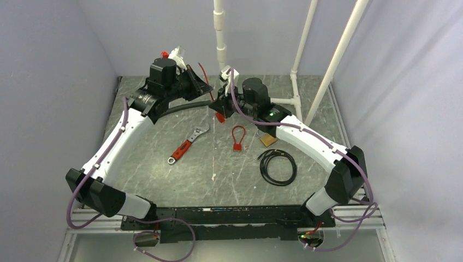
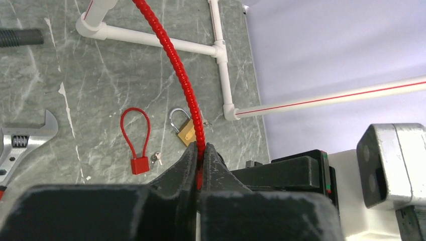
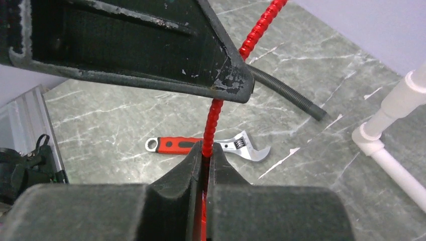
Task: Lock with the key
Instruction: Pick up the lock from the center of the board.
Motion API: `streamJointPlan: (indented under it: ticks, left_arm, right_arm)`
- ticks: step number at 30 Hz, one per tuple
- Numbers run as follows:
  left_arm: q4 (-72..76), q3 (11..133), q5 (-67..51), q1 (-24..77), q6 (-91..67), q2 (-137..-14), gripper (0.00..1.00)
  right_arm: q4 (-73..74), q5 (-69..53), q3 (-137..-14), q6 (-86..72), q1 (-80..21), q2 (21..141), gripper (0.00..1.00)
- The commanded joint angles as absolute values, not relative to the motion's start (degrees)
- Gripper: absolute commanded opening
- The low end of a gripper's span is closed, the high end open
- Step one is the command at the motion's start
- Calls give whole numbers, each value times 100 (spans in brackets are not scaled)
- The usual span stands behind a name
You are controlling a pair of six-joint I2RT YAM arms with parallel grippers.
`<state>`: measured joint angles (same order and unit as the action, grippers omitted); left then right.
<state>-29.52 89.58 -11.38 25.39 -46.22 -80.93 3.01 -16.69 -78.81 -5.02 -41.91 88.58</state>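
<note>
A red ribbed lock cable [image 2: 176,60] runs between both grippers, held above the table at the back. My left gripper [image 2: 202,150] is shut on one part of it. My right gripper [image 3: 203,150] is shut on another part [image 3: 213,120], just below the left gripper's finger [image 3: 150,45]. In the top view the left gripper [image 1: 202,84] and right gripper [image 1: 221,106] sit close together. A small red cable lock [image 2: 135,140] lies on the table with small keys [image 2: 156,158] beside it. A brass padlock [image 2: 185,131] lies next to it.
An adjustable wrench with a red handle [image 1: 188,144] lies left of the small lock [image 1: 238,137]. A black cable coil [image 1: 277,166] lies at the right. A black ribbed hose [image 3: 286,93] and a white PVC pipe frame [image 1: 297,71] are at the back.
</note>
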Motion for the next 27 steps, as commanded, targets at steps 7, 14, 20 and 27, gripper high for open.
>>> streamJointPlan:
  ticks: [7, 14, 20, 27]
  left_arm:
    - [-2723, 8736, -3649, 2038, -2162, -7333, 76]
    - [-4796, 9399, -5160, 1635, 1709, -7197, 86]
    - [-6183, 9915, -4582, 1650, 4858, -7436, 74]
    - [-6259, 9670, -2807, 2562, 6031, -7620, 57]
  right_arm:
    - [337, -2919, -7400, -138, -3666, 7969, 0]
    - [1490, -4904, -7367, 693, -3015, 7776, 0]
    - [2602, -5470, -7491, 1216, -2988, 7784, 0]
    - [2726, -5644, -7362, 1206, -3004, 7709, 0]
